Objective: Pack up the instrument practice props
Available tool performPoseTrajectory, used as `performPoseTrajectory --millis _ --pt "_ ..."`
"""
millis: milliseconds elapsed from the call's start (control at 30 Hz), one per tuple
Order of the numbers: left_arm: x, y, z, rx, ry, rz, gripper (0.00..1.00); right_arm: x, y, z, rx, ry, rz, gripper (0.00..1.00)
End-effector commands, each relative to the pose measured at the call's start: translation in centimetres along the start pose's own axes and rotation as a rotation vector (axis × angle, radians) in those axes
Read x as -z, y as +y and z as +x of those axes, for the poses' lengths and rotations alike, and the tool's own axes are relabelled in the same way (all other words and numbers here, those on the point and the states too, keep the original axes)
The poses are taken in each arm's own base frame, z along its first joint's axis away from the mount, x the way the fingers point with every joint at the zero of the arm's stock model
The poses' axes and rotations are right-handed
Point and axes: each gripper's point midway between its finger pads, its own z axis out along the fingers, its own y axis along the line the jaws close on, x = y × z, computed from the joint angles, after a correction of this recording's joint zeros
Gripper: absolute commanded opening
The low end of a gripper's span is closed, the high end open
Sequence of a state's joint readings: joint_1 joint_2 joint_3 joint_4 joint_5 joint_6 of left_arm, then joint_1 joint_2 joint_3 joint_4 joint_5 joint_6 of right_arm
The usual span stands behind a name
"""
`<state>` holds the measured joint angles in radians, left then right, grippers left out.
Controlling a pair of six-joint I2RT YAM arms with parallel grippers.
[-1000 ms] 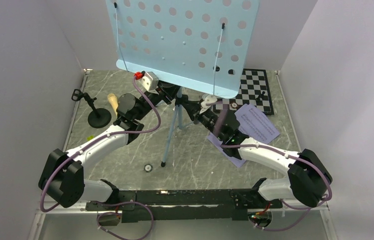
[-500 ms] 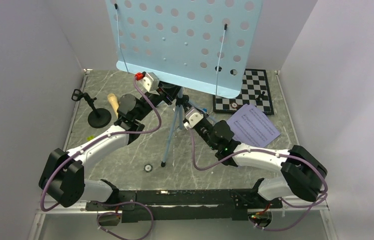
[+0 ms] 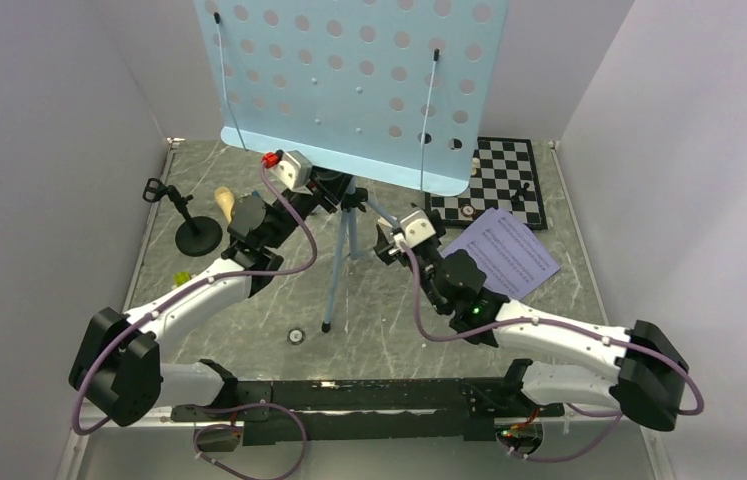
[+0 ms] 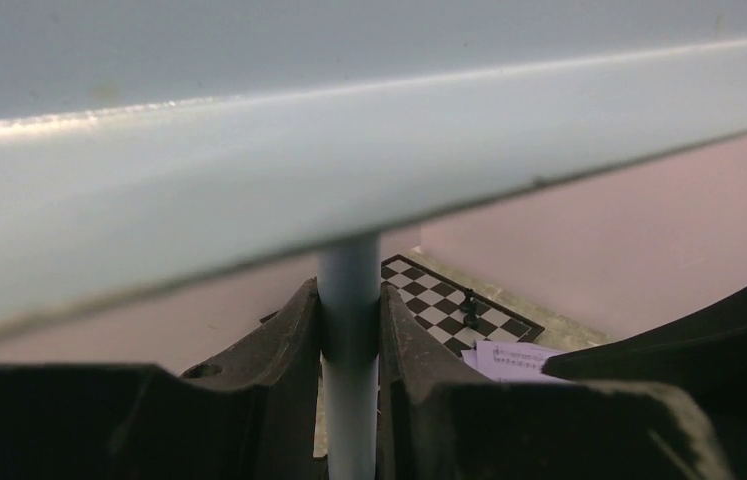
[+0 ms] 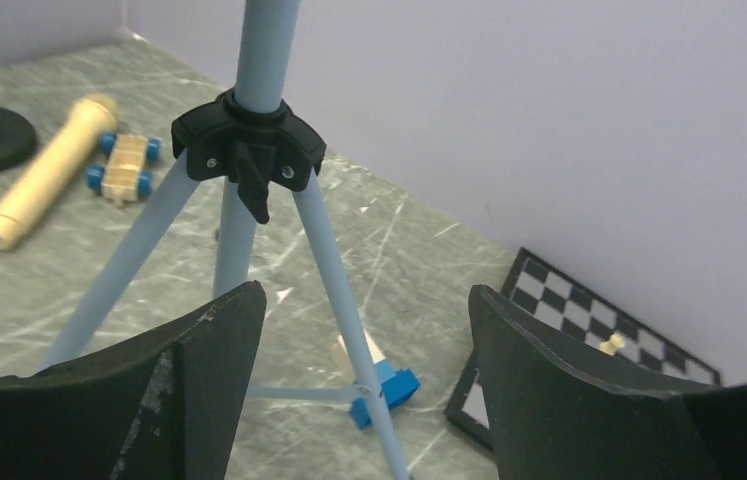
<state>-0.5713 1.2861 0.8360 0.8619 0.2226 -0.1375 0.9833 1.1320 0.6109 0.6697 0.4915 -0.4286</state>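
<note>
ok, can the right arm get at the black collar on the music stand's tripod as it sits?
Probably yes. The right gripper is open and faces the black collar of the music stand with nothing between them. The left gripper clamps the pole higher up, clear of that spot.

One music stand (image 3: 359,150), one microphone (image 5: 44,172), one page (image 3: 504,252), perhaps more.

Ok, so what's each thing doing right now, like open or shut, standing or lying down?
music stand: standing, tripod legs spread, pole gripped.
left gripper: shut on the music stand's pole.
right gripper: open, empty, by the tripod legs.
microphone: lying on its side.
mic stand: upright, clip empty.
sheet music: lying flat by the chessboard.
chessboard: flat, pieces on it.
</note>
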Motion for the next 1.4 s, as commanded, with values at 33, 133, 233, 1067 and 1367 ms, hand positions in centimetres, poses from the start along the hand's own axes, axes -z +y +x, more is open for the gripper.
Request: performPoseTrajectory --millis 33,133,233,1067,1367 --pt "4.5 3.2 11.0 0.004 0.341 -0.158 0.00 1.9 -0.3 0.0 -0.245 0.047 0.018 0.79" --pt "4.6 2.8 10.9 0.015 0.333 -0.143 0.00 2.4 0.0 0.0 -0.303 0.048 0.001 0.79" --pt "4.1 2.1 9.8 0.027 0.307 -0.109 0.00 2.6 0.0 0.0 -0.329 0.051 0.001 0.79" --pt "5.2 0.7 5.5 0.101 0.222 -0.096 0.56 4.3 -0.5 0.3 -0.428 0.089 0.007 0.88" --pt "8.2 0.3 5.6 0.130 0.236 -0.125 0.72 4.1 -2.1 2.2 -0.731 0.124 -0.045 1.00"
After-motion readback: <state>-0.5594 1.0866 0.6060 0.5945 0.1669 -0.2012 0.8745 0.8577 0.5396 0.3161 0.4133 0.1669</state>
